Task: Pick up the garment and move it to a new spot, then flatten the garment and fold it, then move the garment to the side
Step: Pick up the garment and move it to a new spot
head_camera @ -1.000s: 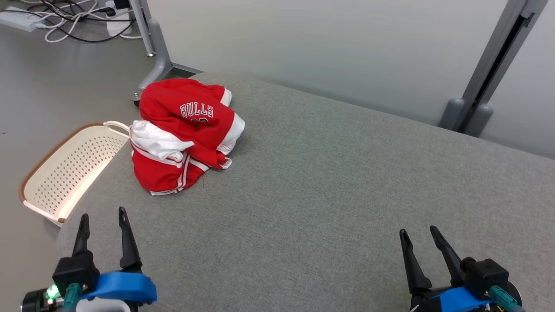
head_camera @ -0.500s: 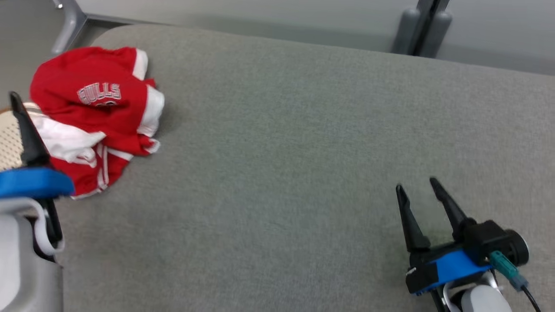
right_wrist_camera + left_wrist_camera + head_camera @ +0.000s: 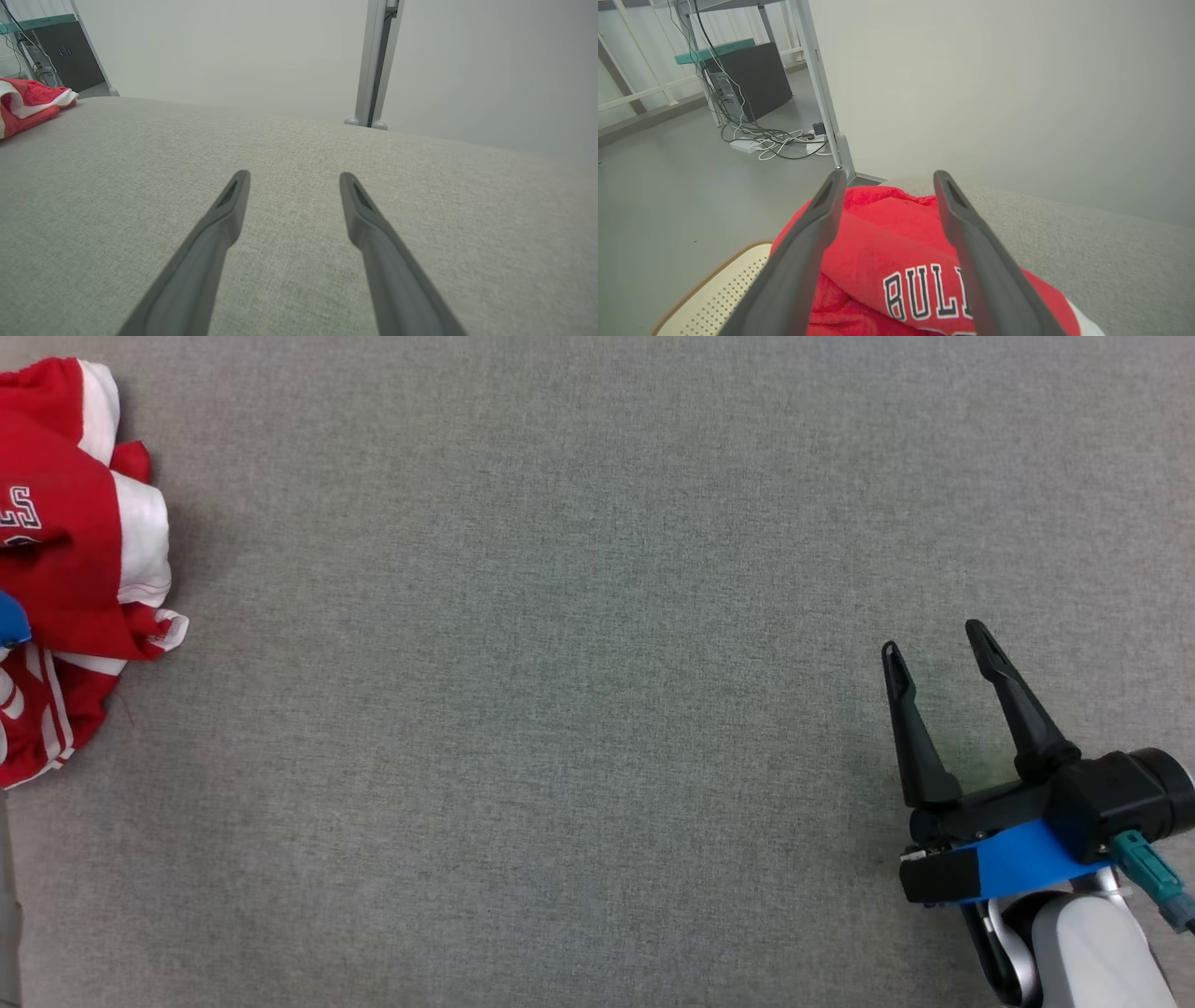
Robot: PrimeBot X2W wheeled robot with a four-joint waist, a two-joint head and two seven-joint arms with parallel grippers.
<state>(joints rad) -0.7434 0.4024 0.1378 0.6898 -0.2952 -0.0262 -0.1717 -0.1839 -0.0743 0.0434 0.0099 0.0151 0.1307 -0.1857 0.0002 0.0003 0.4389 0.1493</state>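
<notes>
Right gripper [image 3: 934, 639] at 4 o'clock, fingers apart, pointing toward 12; left gripper [image 3: 889, 175] apart, empty, poised over red garment [image 3: 887, 233] at 9 o'clock.

Red and white garment [image 3: 79, 569] lies crumpled on grey cloth surface [image 3: 560, 616], white lettering partly cut off. Right gripper [image 3: 934, 637] sits well apart from garment, off to its right and nearer the robot, over bare surface, fingers spread, nothing between them. Small blue piece [image 3: 9, 621] overlaps garment.
</notes>
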